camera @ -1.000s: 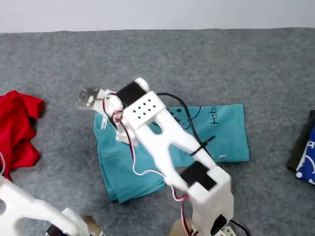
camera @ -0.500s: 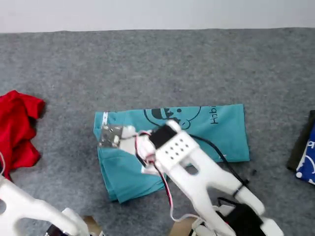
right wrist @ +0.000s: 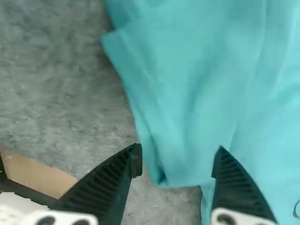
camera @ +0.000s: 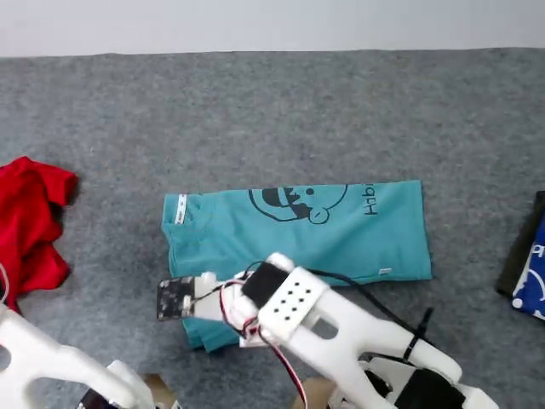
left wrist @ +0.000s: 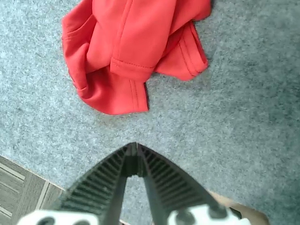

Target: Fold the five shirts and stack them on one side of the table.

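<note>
A teal shirt [camera: 324, 230] lies partly folded in the middle of the grey table, its printed side up. My right gripper [camera: 180, 298] hangs over the shirt's near left corner. In the right wrist view the right gripper [right wrist: 177, 161] is open, its fingers straddling the teal shirt's [right wrist: 197, 84] folded edge with nothing clamped. A crumpled red shirt [camera: 30, 221] lies at the table's left edge. My left gripper [left wrist: 136, 149] is shut and empty, a short way off from the red shirt [left wrist: 131, 47].
A blue and dark folded cloth [camera: 530, 264] pokes in at the right edge. The grey carpet-like table top [camera: 272, 111] stretches behind the shirts. The left arm's white body [camera: 51, 362] sits at the bottom left, and brown cardboard [right wrist: 33, 176] shows near the front edge.
The right arm has drawn back from the teal shirt's far left corner to its near left corner. The shirt's left part lies as it did before. The left arm is still.
</note>
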Tool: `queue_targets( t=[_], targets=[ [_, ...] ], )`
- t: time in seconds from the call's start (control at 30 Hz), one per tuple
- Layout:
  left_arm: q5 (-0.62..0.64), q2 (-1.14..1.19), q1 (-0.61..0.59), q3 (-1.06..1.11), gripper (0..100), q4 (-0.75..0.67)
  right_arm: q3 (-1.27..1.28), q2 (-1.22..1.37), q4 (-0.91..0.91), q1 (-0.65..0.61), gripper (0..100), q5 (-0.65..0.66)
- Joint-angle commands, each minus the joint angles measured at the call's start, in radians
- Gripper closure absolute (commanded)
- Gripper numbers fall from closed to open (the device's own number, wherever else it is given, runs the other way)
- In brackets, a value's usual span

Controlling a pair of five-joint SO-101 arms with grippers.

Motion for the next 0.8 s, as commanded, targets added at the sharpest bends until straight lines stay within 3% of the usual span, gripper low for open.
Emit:
queue_targets(
  t=[0.0,0.23,0.77],
  targets=[
    [-0.002,-0.025,-0.005,-0.030,100,0.005,-0.005,-0.041,-0.010,-0.028,73.7,0.003],
    [-0.002,-0.025,-0.005,-0.030,100,0.005,0.072,-0.041,-0.134,-0.059,73.6,-0.008],
    [-0.002,-0.025,-0.005,-0.030,100,0.005,0.199,-0.030,-0.182,-0.108,73.6,0.091]
  ],
)
